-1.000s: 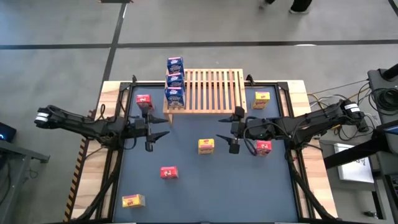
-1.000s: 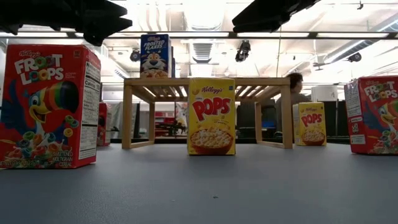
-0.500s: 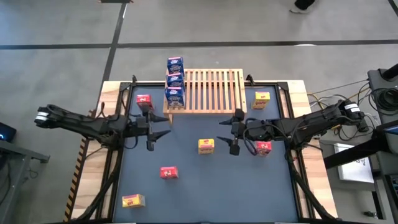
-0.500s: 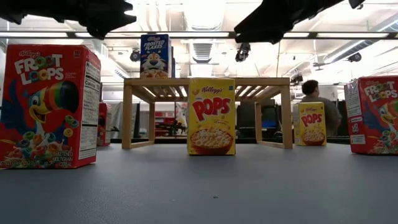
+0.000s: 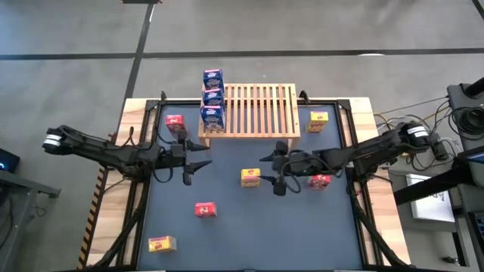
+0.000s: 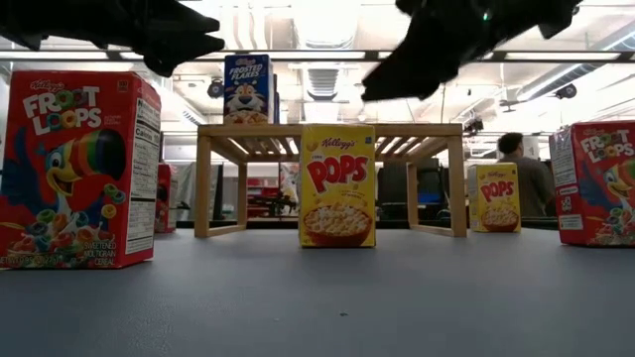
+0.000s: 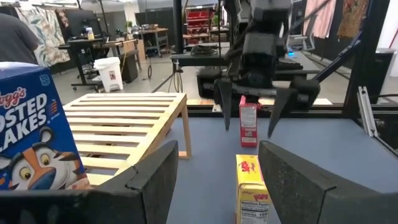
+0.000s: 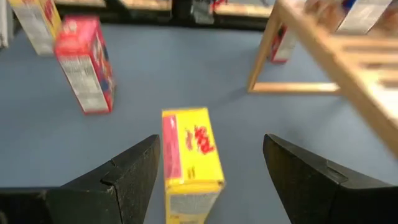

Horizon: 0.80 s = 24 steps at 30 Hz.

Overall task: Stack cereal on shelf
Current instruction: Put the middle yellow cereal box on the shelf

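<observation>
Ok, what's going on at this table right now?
A two-armed robot is stacking cereal boxes on a wooden shelf. Three blue boxes already line its left end. The right hand, open, is lined up on a yellow box mid-table. The left hand hangs open nearby, empty.

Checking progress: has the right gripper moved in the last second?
Yes. In the high view the open right gripper has shifted left, closer to the yellow box in front of the shelf.
</observation>
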Tool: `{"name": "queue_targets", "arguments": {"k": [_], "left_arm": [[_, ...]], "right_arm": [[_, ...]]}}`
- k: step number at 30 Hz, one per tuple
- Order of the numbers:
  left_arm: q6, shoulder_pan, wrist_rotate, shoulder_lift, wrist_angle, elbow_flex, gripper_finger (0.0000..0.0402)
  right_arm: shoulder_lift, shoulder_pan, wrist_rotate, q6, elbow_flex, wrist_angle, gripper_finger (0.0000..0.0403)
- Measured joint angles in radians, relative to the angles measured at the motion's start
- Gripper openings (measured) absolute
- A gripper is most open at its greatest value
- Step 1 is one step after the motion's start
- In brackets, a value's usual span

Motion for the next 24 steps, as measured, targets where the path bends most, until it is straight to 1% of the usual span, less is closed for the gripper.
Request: {"name": "queue_targets", "arguments": {"k": [8,13,15,24], "left_arm": [[-0.014,0.000,0.000,0.013,-0.002,0.000,0.0208],[-0.018,0.000,0.001,0.015,-0.011,0.000,0.0207],[-0.018,0.000,0.001,0.016,-0.014,0.000,0.0207],[-0.018,0.000,0.001,0.017,-0.029,-0.002,0.0207]], "right_arm": [[0.127,-0.003,-0.002,0.018,0.059,0.001,0.0274],[0.180,-0.036,-0.122,0.068,0.086,0.001,0.0274],[0.196,-0.047,-0.156,0.086,0.091,0.004,0.0274],[0.242,-0.064,-0.173,0.074,0.090,-0.006,0.0274]]}}
